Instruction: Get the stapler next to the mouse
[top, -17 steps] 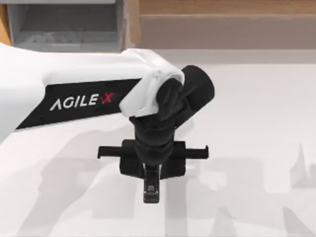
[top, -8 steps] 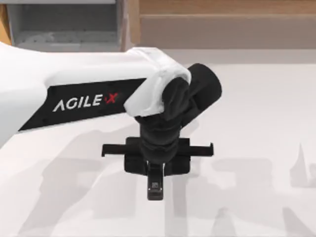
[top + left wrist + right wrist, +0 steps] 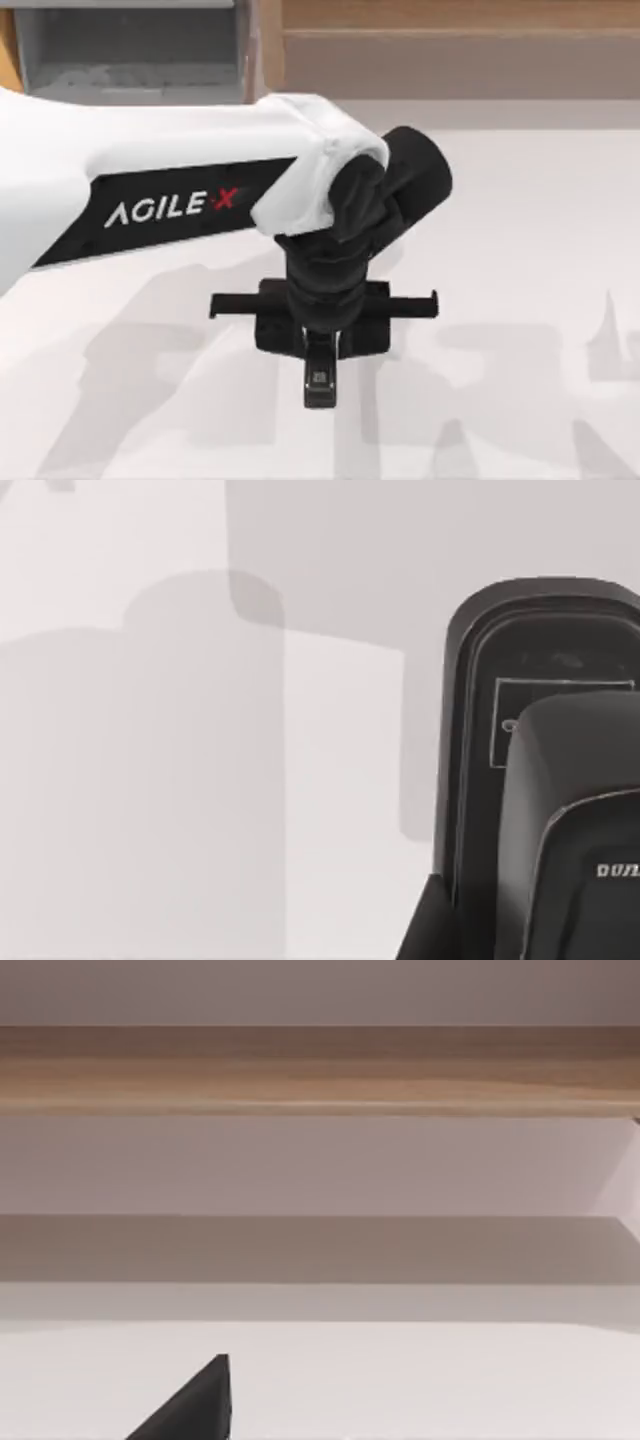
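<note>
left arm (image 3: 150, 190) over table (image 3: 540, 250) centre | stapler (image 3: 545, 780) in left gripper

left arm (image 3: 150, 190) outstretched, tool (image 3: 320, 385) pointing down

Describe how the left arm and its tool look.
The left arm has a glossy white shell with a black side panel lettered AGILEX in white, the X red. Its wrist is matte black and bulbous. The left tool is black, with a flat crossbar above it.

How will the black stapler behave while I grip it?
The stapler looks like rigid moulded plastic, so probably stiff, not floppy. Its smooth rounded top may slip from the left claw, which hangs over the table. Its flat base plate should resist rolling. Right claw sits parked.
</note>
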You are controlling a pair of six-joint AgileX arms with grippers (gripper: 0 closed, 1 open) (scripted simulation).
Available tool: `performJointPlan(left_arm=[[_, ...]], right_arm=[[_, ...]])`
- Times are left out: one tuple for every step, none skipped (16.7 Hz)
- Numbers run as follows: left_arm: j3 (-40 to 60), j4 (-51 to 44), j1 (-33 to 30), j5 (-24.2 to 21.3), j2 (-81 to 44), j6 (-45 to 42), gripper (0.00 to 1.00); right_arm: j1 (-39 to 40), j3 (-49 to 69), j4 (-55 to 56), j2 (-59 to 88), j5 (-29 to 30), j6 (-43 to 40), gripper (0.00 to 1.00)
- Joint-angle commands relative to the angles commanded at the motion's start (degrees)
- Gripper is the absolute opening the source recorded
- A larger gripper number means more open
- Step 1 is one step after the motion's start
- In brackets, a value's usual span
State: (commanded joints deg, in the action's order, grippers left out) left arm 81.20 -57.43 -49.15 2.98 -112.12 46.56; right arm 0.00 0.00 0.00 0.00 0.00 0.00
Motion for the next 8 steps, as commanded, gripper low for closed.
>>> performJointPlan(left_arm=[[-0.15,-0.15,-0.09,-0.47,-0.07,-0.07,0.0],[-0.35,-0.31,-0.18,-0.98,-0.18,-0.14,0.0],[-0.59,-0.48,-0.25,-1.52,-0.32,-0.2,0.0],[-0.86,-0.63,-0.3,-2.07,-0.49,-0.26,0.0],[-1.14,-0.75,-0.33,-2.58,-0.67,-0.3,0.0],[-1.42,-0.81,-0.35,-3.04,-0.85,-0.34,0.0],[-1.68,-0.79,-0.34,-3.41,-1.02,-0.37,0.0],[-1.9,-0.68,-0.32,-3.66,-1.16,-0.38,0.0]], right_arm=[[0.0,0.0,0.0,0.0,0.0,0.0,1.0],[0.0,0.0,0.0,0.0,0.0,0.0,1.0],[0.0,0.0,0.0,0.0,0.0,0.0,1.0],[0.0,0.0,0.0,0.0,0.0,0.0,1.0],[0.0,0.0,0.0,0.0,0.0,0.0,1.0],[0.0,0.0,0.0,0.0,0.0,0.0,1.0],[0.0,0.0,0.0,0.0,0.0,0.0,1.0],[0.0,0.0,0.0,0.0,0.0,0.0,1.0]])
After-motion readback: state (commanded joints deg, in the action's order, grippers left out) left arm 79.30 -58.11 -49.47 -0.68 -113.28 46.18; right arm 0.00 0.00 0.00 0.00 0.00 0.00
